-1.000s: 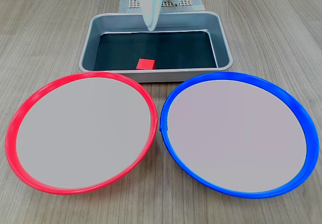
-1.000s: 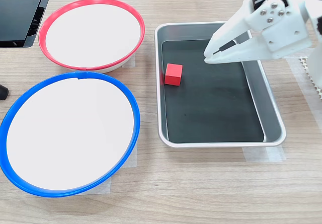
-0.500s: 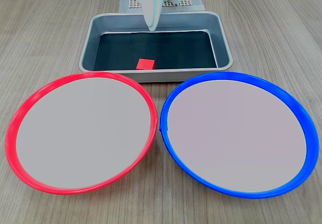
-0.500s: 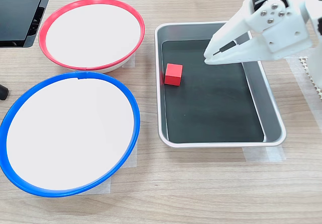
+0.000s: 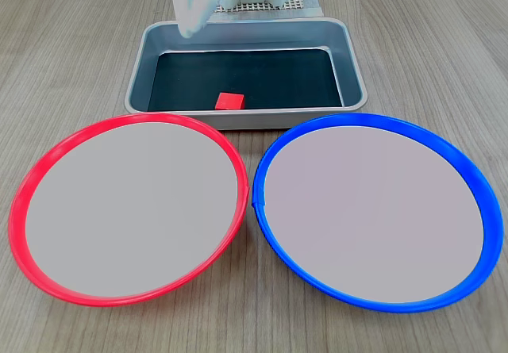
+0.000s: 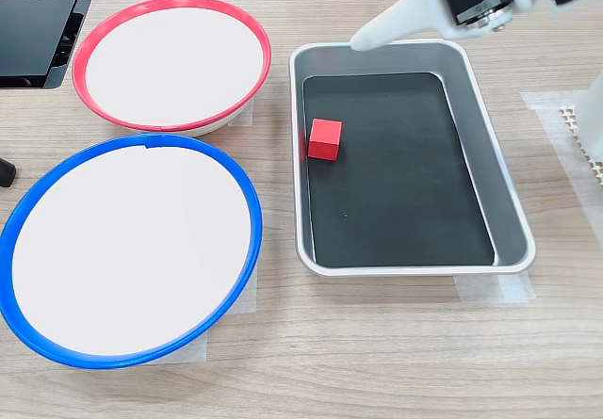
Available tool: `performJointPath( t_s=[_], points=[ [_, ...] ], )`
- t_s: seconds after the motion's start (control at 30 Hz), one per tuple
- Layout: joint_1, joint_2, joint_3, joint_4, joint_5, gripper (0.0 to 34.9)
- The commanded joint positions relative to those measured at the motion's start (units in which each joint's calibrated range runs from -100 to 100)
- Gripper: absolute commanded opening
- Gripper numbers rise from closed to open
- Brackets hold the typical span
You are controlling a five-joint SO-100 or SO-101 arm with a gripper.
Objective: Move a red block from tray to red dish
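Red block: the red block (image 5: 230, 100) (image 6: 325, 139) sits on the dark floor of the tray, close to the wall that faces the two dishes, untouched and flat on one face.
Tray: the tray (image 5: 355, 75) (image 6: 504, 221), grey metal with rounded corners, stands on the bench with the cube as its only load; in the second exterior view a strip of clear tape shows under its lower edge.
Red dish: the red dish (image 5: 36, 170) (image 6: 94, 28) lies just beside the tray, on the first exterior view's left, its pale inside bare.
Blue dish: the blue-rimmed dish (image 5: 468, 178) (image 6: 240, 188) lies rim to rim with the red one, on the first exterior view's right.
Gripper: the white gripper (image 5: 190, 26) (image 6: 363, 40) hangs above the tray's far rim in the first exterior view, near the corner at that side's left, well apart from the cube.
Jaws: the tips read as one blurred white point in both exterior views, so I cannot tell whether the jaws are parted or closed; nothing is seen between them.
Bench: the pale wood-grain bench (image 5: 444, 44) (image 6: 377, 362) carries everything.
Background: a dark flat panel (image 6: 33, 24) lies at the second exterior view's upper left corner.
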Motion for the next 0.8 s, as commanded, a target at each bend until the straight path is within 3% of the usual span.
performJointPath(
  t_s=[0.0,0.07,0.1,0.13,0.27,0.3,0.67,0.77],
  points=[
    [-0.13,16.73,-15.91,6.57,8.89,0.3],
    [-0.88,25.18,-23.64,10.70,9.96,0.5],
    [-1.44,28.84,-26.74,11.77,10.26,3.2],
    [-1.82,32.00,-29.29,12.59,10.65,9.2],
    [-3.51,41.89,-36.39,13.58,12.50,18.9],
    [-3.89,43.85,-37.66,14.00,13.09,19.9],
    [-4.64,57.93,-44.22,15.98,15.58,20.4],
    [-4.64,59.72,-44.31,15.24,15.68,17.7]
  ],
)
